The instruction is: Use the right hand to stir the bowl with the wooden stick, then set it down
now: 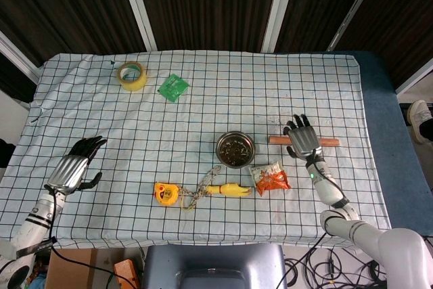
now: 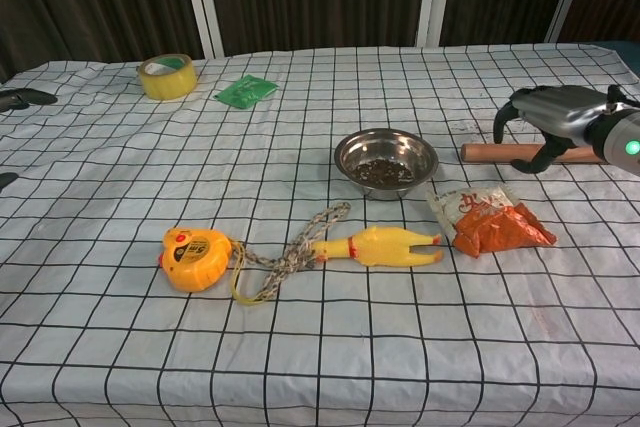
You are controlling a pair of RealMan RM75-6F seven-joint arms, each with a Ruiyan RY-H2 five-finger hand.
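Observation:
The wooden stick point(image 1: 327, 142) point(image 2: 480, 153) lies flat on the checked cloth, to the right of the metal bowl point(image 1: 218, 148) point(image 2: 346, 148), which holds dark bits. My right hand point(image 1: 302, 139) point(image 2: 545, 117) arches over the middle of the stick. Its fingers curve down on the far side and its thumb on the near side. I see no firm hold, and the stick rests on the table. My left hand point(image 1: 73, 167) lies far off at the left edge with its fingers spread, holding nothing.
An orange snack bag point(image 1: 270, 178) point(image 2: 492, 224) lies just in front of the stick. A yellow rubber chicken point(image 1: 229, 189) point(image 2: 380, 244), a rope and a yellow tape measure point(image 1: 164, 192) point(image 2: 193, 257) lie in front of the bowl. A tape roll point(image 1: 132, 76) and a green packet point(image 1: 173, 87) sit at the back left.

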